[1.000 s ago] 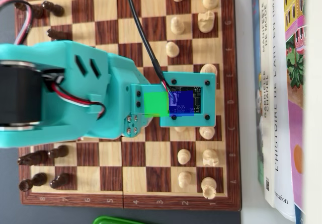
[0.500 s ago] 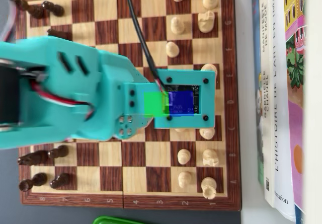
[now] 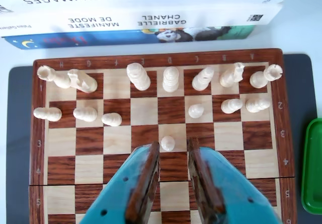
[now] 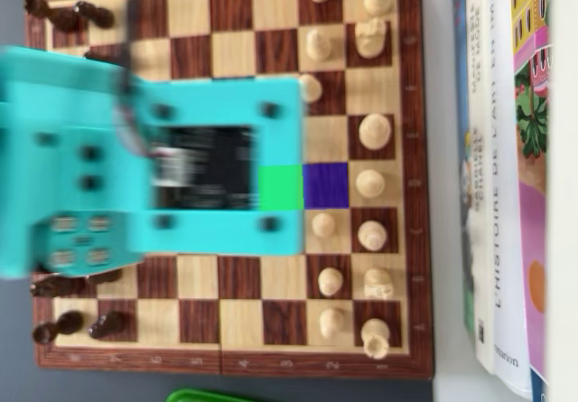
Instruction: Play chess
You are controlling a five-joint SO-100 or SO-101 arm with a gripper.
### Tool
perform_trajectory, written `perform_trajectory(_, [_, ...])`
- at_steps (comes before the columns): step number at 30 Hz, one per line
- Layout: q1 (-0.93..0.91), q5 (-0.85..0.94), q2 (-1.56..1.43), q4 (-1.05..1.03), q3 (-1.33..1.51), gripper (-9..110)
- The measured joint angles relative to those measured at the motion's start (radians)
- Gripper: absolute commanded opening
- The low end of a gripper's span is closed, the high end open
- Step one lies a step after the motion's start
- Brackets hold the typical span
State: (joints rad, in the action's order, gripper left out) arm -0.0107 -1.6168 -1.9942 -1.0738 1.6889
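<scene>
In the wrist view a wooden chessboard (image 3: 116, 139) holds white pieces along its far two rows. One white pawn (image 3: 167, 143) stands alone on a light square of the third row. My gripper (image 3: 173, 146), teal with brown pads, is open. Its tips stand on either side of that pawn without touching it. In the overhead view the teal arm (image 4: 153, 172) covers the middle of the board (image 4: 237, 322) and hides the jaws and that pawn. A green square (image 4: 281, 188) and a blue square (image 4: 326, 185) are marked at the arm's front edge. Dark pieces (image 4: 68, 14) stand along the left side.
A stack of books (image 3: 151, 17) lies just beyond the board's white end; it also shows on the right of the overhead view (image 4: 510, 176). A green container (image 3: 314, 166) sits off the board's side, and its rim shows in the overhead view (image 4: 203, 395).
</scene>
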Motion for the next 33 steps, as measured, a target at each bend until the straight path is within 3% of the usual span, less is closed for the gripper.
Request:
perform_trajectory(10, [0.000,0.000,-0.324,0.057,0.202,10])
perform_trajectory(33, [0.041,0.000,-0.991,0.779,0.913,10])
